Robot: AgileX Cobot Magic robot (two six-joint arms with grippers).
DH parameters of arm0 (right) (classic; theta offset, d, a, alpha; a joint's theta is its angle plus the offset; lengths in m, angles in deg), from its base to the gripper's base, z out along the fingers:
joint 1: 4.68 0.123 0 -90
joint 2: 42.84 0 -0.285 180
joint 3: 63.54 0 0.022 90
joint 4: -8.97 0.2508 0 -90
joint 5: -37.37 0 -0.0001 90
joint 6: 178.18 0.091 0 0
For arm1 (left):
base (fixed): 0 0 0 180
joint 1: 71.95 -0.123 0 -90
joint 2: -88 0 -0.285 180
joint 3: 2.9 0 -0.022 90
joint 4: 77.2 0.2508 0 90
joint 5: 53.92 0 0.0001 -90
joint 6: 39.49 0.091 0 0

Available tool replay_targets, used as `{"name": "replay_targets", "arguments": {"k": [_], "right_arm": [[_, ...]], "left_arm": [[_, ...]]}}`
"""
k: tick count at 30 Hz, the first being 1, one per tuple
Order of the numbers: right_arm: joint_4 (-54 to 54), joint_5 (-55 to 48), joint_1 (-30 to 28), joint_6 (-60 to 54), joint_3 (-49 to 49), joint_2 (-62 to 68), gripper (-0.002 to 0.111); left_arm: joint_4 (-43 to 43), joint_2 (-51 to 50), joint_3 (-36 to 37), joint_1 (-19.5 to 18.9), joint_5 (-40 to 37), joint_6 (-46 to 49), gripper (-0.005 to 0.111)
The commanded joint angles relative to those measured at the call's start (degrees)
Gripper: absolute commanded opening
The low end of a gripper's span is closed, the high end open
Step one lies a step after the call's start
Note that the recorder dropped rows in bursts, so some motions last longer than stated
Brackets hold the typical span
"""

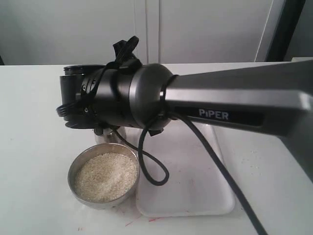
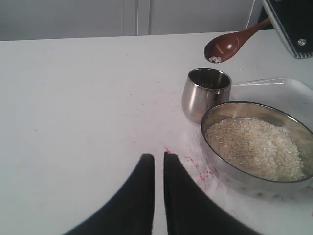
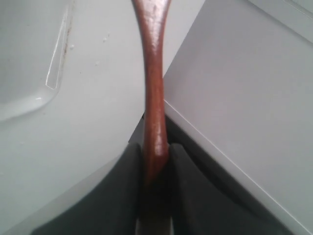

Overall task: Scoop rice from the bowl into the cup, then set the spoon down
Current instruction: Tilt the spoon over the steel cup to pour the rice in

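Rice (image 2: 254, 147): off-white grains heaped in the bowl (image 2: 234, 178), filling most of it; surface uneven. A small clump of grains (image 2: 214, 59) also sits in the low end of the spoon's scoop.

Spoon (image 2: 230, 45): dark reddish-brown wood, in the air, scoop lower than handle; scoop hangs over the cup (image 2: 205, 95) or just past it, clear of the rim; cannot tell which. Right wrist view shows the slim handle (image 3: 155, 98) running out from between the fingers; right pincer (image 3: 155, 147) is clamped on the handle, a dark pad pressed to each side.

Cup: small steel tumbler, upright on the table (image 2: 73, 98), just beside the bowl; whether the two touch cannot be told; inside is dark, contents unreadable. In the exterior view only a sliver of it (image 1: 110, 136) shows under the arm.

Bowl in the exterior view (image 1: 73, 169): near the front of the table, rice (image 1: 105, 176) level below the rim; its right side is against the edge of a white tray (image 1: 195, 196).

Left pincer (image 2: 157, 159): held well above the table, well apart from bowl and cup; fingers drawn together with a thin slit between, nothing held.

Right arm (image 1: 220, 105): dark, marked PIPER, crosses the exterior view from the right; a black cable (image 1: 156, 171) loops down from it over the tray.

Faint red marks (image 2: 195, 164) on the table by the bowl.
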Motion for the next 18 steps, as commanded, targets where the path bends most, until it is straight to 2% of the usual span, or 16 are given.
{"name": "replay_targets", "arguments": {"k": [1,12,18], "right_arm": [[-1.5,-0.3,0.2,-0.1,-0.1,-0.2,0.0],[-3.6,-0.3,0.2,0.4,-0.1,0.3,0.0],[-1.0,-0.3,1.2,0.4,-0.1,0.3,0.0]], "left_arm": [[-0.6,0.0,-0.4,0.5,0.2,0.0,0.014],[-0.6,0.0,-0.4,0.5,0.2,0.0,0.014],[-0.6,0.0,-0.4,0.5,0.2,0.0,0.014]]}}
